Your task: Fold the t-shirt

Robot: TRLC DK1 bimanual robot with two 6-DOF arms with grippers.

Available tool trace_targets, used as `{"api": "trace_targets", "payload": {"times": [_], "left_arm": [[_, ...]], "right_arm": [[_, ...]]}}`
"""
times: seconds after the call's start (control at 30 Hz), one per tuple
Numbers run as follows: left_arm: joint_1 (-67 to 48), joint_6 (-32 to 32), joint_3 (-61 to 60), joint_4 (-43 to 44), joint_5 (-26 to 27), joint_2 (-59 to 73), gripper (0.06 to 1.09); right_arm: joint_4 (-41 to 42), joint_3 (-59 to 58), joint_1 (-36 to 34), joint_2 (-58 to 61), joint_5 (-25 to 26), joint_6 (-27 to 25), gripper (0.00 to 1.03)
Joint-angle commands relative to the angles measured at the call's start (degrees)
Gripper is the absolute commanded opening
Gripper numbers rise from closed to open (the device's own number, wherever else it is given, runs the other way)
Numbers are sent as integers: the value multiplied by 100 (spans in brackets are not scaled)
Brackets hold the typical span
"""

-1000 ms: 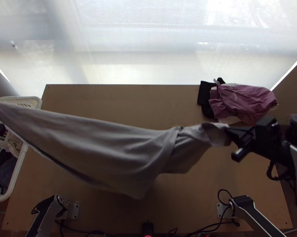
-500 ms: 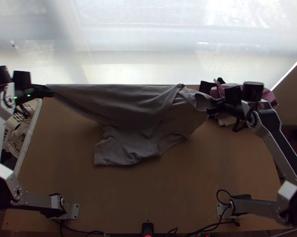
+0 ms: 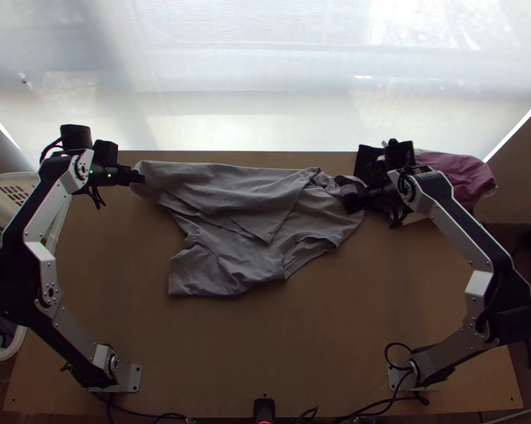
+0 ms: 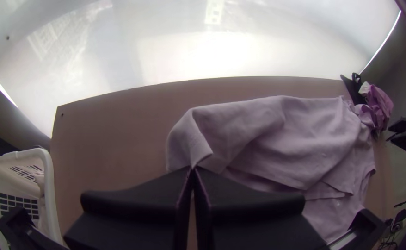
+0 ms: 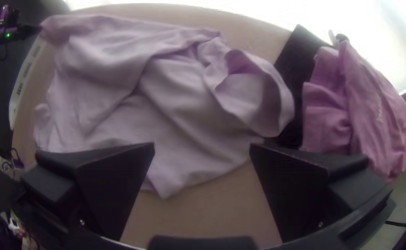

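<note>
The t-shirt (image 3: 230,212) has come down onto the surface (image 3: 300,346), and the left end effector (image 3: 139,178) has moved right, closed on the cloth's far left corner. The right end effector (image 3: 351,201) stands wide open at the rumpled t-shirt's right end, gripping nothing.

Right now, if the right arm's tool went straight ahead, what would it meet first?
Probably the grey t-shirt, lying ahead of the right arm's open tool, though how far ahead is hard to judge.

Top POV steep dn, wrist POVs nearer
</note>
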Motion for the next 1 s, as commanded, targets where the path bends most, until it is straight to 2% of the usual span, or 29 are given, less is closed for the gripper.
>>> {"api": "trace_targets", "payload": {"times": [0.0,0.13,0.27,0.43,0.67,0.77,0.97], "left_arm": [[-159,63,20,-44,17,143,16],[-54,160,47,-53,8,2,16],[236,177,231,-53,17,-51,16],[526,212,513,-53,17,-59,16],[658,459,618,-53,8,55,16],[640,485,671,-53,17,108,16],[579,476,688,-53,17,134,16]], "right_arm": [[-1281,-108,955,-438,20,-643,98],[-2001,-196,2185,-763,20,-951,98],[-2142,-301,3205,-693,20,-933,98],[-2080,-486,3882,-192,20,-828,98],[-1456,-838,4453,186,99,-643,98],[-1245,-873,4479,292,380,-643,98],[-762,-688,4391,300,1251,-617,97]]}}
